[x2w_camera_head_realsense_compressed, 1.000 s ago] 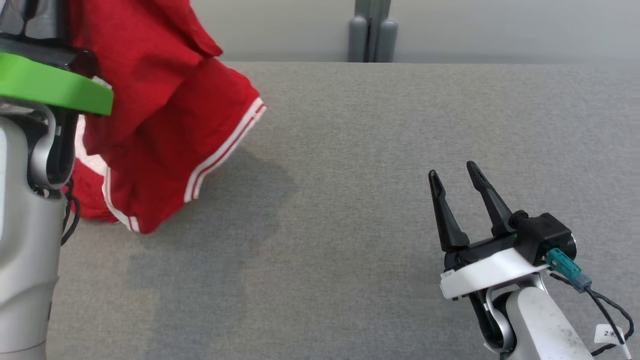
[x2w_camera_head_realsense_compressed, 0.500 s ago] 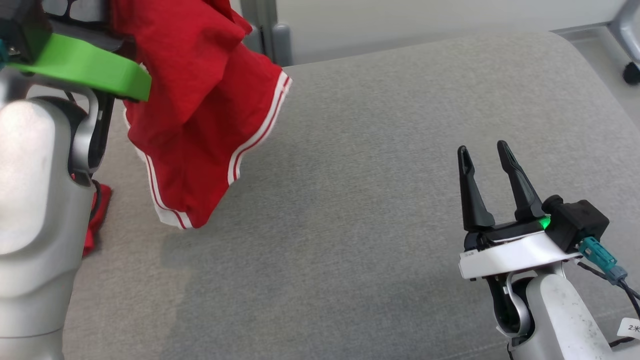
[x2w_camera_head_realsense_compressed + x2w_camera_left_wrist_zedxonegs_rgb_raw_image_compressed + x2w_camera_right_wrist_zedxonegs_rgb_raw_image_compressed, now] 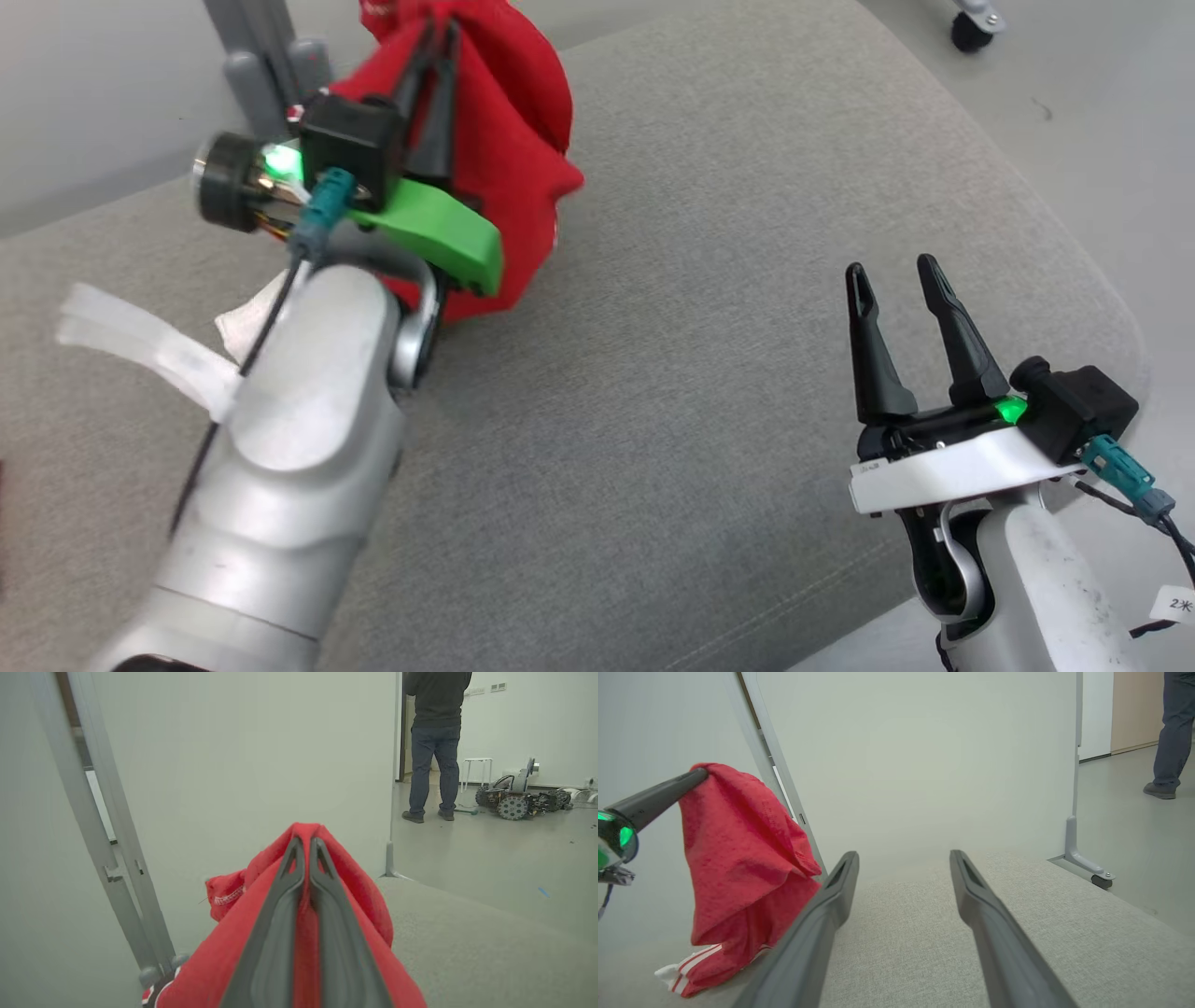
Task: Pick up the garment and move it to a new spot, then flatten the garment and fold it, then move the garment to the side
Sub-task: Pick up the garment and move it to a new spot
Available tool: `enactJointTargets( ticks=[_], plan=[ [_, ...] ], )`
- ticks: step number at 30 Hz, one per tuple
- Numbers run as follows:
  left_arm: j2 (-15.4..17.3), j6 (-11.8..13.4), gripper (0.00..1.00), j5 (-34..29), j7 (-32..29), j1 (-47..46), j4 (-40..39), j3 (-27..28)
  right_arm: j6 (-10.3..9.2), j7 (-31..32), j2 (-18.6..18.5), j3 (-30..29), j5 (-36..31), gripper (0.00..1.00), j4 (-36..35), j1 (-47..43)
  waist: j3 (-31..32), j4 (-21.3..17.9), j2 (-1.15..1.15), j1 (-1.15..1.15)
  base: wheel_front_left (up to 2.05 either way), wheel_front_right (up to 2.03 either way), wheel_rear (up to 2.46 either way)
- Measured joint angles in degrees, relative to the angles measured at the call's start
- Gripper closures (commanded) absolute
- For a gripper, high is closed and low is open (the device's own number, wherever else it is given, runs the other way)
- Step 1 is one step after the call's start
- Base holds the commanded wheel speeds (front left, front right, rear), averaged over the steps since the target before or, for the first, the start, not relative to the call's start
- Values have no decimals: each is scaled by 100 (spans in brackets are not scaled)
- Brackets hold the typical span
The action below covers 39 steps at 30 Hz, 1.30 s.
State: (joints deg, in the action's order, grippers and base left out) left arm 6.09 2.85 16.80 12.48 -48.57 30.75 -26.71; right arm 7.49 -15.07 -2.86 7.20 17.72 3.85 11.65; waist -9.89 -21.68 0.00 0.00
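L gripper (image 3: 441,28) pinches red garment (image 3: 523,112) over grey pad (image 3: 700,233); R gripper (image 3: 891,268) well apart, jaws spread.

There are two red garments (image 3: 509,112) and one grey tabletop (image 3: 700,280). Two grippers are counted, one left gripper (image 3: 434,33) and one right gripper (image 3: 892,271), each with two dark fingers (image 3: 952,327). Farther off are one person (image 3: 434,742), one white stool (image 3: 476,767) and one small wheeled machine (image 3: 514,800).
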Motion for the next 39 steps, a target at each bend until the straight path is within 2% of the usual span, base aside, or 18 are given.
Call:
enactJointTargets(
  ticks=[3,4,5,9,12,17,19,22,26,30,33,39],
  plan=[
    [-291,-107,100,241,82,163,392,-266,0,0,-4,-1,37,0,0,34,-88,-203,0,0,0,0,0],
    [-305,-148,61,252,97,179,485,-402,0,0,-3,-3,38,0,1,34,-110,-245,0,0,0,0,0],
    [-322,-193,0,297,100,211,586,-576,-1,0,-2,-19,41,0,3,34,-136,-289,0,0,0,0,0],
    [-335,-275,0,693,121,348,612,-1280,0,0,-2,-47,36,0,25,35,-169,-341,0,0,0,0,0],
    [-338,-187,0,980,148,346,531,-1594,-1,0,-4,-83,23,0,18,35,-150,-272,0,0,0,0,0],
    [-337,48,0,1096,224,229,538,-1548,0,0,-1,-101,-107,0,-1,26,-80,-20,0,0,0,0,0],
    [-268,181,0,1074,247,220,441,-1336,-1,0,1,-111,-186,0,-22,13,-43,121,0,0,0,0,0],
    [16,294,0,946,265,330,-115,-848,-1,0,-2,-103,-312,0,-62,1,-2,345,0,0,0,0,0],
    [435,294,0,709,265,1015,-851,-269,0,0,3,-122,-466,0,-97,-29,47,678,0,0,0,0,0],
    [628,209,0,559,265,1778,-1532,318,0,1,2,-129,-593,0,-100,-71,98,1025,0,0,0,0,0],
    [623,80,0,425,265,2407,-1951,681,0,0,3,-111,-664,0,-80,-101,142,1268,0,0,0,0,0],
    [253,-96,0,58,265,3613,-2502,1413,0,0,3,-11,-734,0,-34,-201,282,1630,0,0,0,0,0]
  ],
)
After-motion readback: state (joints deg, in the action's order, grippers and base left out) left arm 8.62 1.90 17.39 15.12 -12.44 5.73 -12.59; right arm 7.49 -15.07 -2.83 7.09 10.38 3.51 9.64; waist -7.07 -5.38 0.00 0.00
